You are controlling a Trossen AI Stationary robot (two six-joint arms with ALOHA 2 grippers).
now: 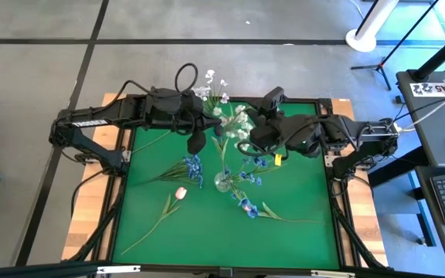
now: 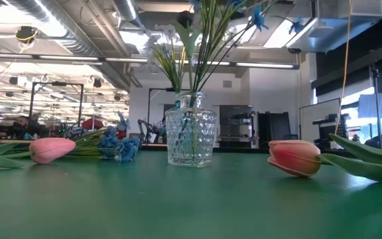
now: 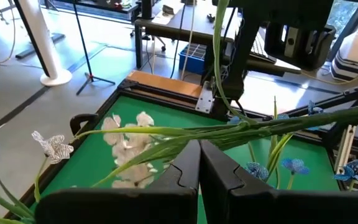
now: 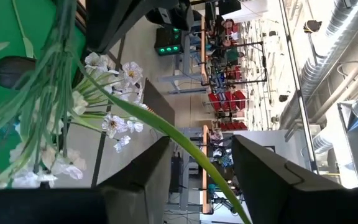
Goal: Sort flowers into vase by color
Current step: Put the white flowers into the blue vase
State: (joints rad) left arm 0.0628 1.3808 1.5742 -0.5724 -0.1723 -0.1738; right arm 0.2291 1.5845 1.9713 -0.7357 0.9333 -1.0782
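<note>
A clear glass vase [image 1: 222, 182] [image 2: 190, 138] stands mid-table and holds white blossoms [image 1: 235, 117] and blue blossoms [image 1: 255, 164] on long green stems. My left gripper [image 1: 208, 126] [image 3: 199, 163] is shut, above the table by the bunch's far left side, with a dark bud [image 1: 197, 141] just below it. My right gripper [image 1: 245, 144] [image 4: 202, 163] is open beside the bunch's right side; a long green leaf [image 4: 166, 134] runs through its gap, and I cannot tell whether it touches. A pink tulip [image 1: 180, 193] [image 2: 52, 149], a blue sprig [image 1: 194, 168] and another tulip [image 2: 296, 158] lie on the mat. My left gripper is shut with a thin green stem [image 3: 166, 133] lying across its fingertips [image 3: 188, 155], well above the table. The fingers come nearly level and cross the stem. The fingers hide the contact itself, and I cannot tell which flower this stem belongs to.
A pink tulip with a long stem [image 1: 249, 207] lies on the mat to the near right of the vase. A black frame [image 1: 331, 193] borders the green mat. White pole bases, desks and shelving stand in the room beyond the table.
</note>
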